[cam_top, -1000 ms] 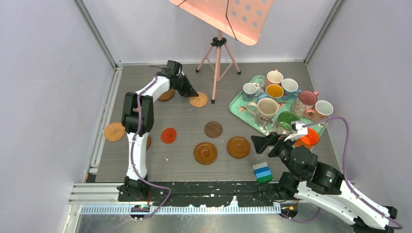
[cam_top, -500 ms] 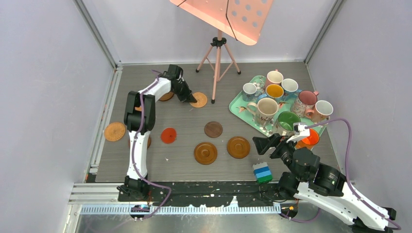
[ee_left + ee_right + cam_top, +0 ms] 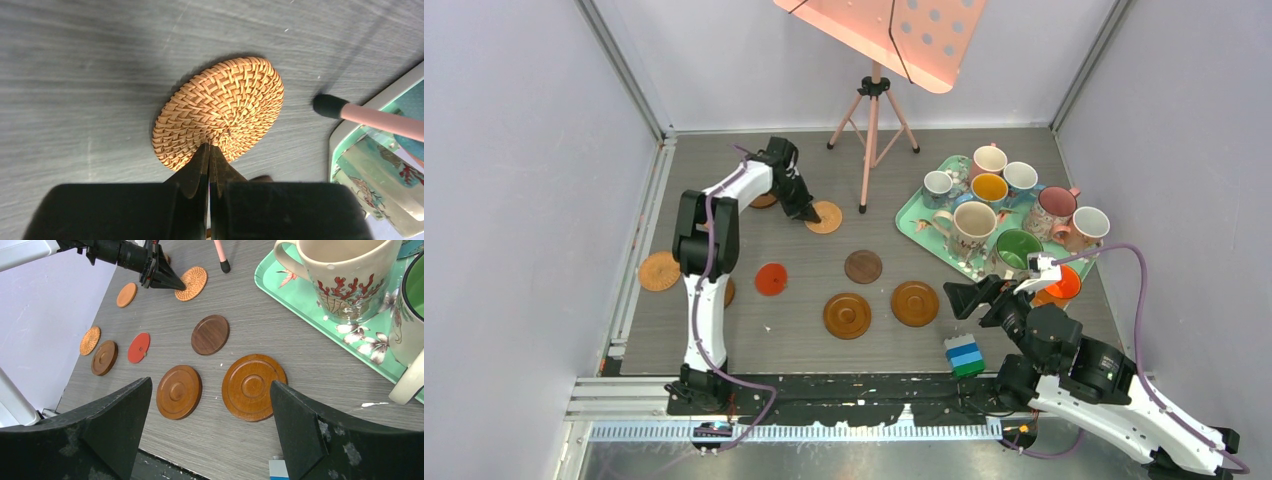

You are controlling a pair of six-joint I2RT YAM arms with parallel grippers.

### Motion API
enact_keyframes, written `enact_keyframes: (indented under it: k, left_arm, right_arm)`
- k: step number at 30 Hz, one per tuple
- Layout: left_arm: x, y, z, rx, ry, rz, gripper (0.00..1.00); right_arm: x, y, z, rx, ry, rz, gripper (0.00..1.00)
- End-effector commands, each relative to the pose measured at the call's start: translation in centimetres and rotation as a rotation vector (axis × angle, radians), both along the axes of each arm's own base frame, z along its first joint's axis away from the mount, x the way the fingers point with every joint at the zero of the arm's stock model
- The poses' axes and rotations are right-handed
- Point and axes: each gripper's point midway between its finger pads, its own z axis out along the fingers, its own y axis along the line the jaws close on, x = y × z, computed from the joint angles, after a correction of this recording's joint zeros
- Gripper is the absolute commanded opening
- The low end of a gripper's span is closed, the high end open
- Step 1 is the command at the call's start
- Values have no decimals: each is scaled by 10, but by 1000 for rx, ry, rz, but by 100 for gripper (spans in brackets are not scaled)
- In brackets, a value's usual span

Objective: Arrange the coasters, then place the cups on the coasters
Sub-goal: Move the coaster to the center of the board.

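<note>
Step judged: coaster arrangement; cups not yet moved.
Left gripper [image 3: 209, 150]: fingers pressed shut, tips set on woven coaster [image 3: 225, 107], well left of tray [image 3: 909, 218].
Right gripper [image 3: 959, 298]: jaws spread wide, nothing held, just near side of tray.
Next move judged: woven coaster to be slid into line with the rest.
Counted: coasters [image 3: 252, 387], nine seen, all left of tray; cups [image 3: 974, 222], nine, on or at tray.

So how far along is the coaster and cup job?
Early. Done: nothing finished; the coasters lie loosely spread, none bearing a cup. In hand: the shut left gripper touches the edge of the woven coaster; the right gripper hangs open, empty. Left: lining up coasters, then setting the cups, now at the tray, on them.
</note>
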Motion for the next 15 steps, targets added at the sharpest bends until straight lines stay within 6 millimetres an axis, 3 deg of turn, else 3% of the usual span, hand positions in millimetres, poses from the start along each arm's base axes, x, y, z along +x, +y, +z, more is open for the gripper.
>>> enact_keyframes:
  k: [1, 15]
  left_arm:
    - [-19, 27, 4, 101, 27, 16, 0]
    - [-10, 88, 2, 160, 64, 220, 0]
  right_arm:
    - [1, 4, 15, 67, -25, 1, 96]
    - [-6, -5, 12, 116, -16, -7, 95]
